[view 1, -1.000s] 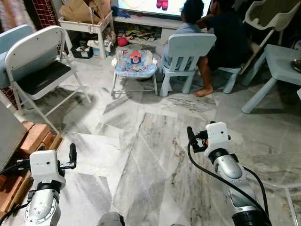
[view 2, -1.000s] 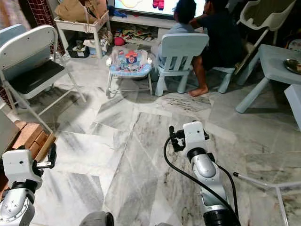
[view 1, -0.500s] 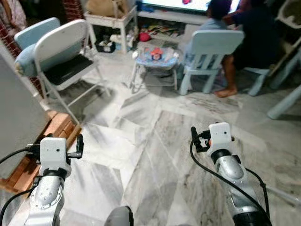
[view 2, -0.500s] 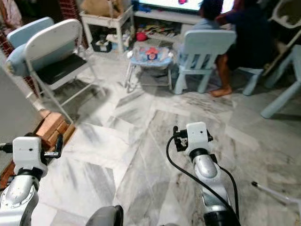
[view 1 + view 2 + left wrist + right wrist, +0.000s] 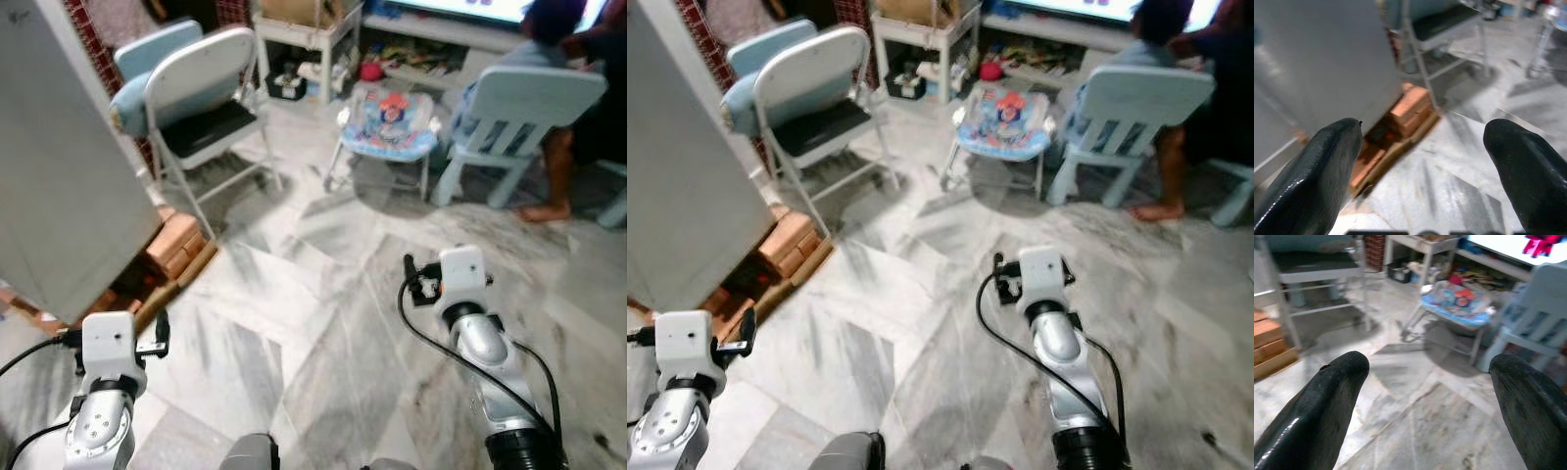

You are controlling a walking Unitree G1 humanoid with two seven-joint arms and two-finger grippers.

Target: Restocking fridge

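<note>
You are looking down on a grey-veined white marble tile floor (image 5: 323,323). At ten o'clock stands the tall grey flat-sided fridge cabinet (image 5: 59,166), raised on a stack of reddish-brown bricks (image 5: 171,245) and a wooden board. Just beyond it, at eleven o'clock, is a white folding metal chair with a black seat (image 5: 201,108), with a pale blue cushioned chair (image 5: 147,69) behind it. At twelve o'clock sits a small blue patterned baby bouncer (image 5: 392,122), and at one o'clock a pale blue plastic child's chair (image 5: 524,108) with a person (image 5: 549,24) seated on it, facing away. Your left gripper (image 5: 1422,161) hovers at seven o'clock, fingers spread wide and empty, pointing at the bricks. Your right gripper (image 5: 1425,396) hangs at four o'clock, fingers likewise spread and holding nothing, aimed towards the bouncer.
</note>
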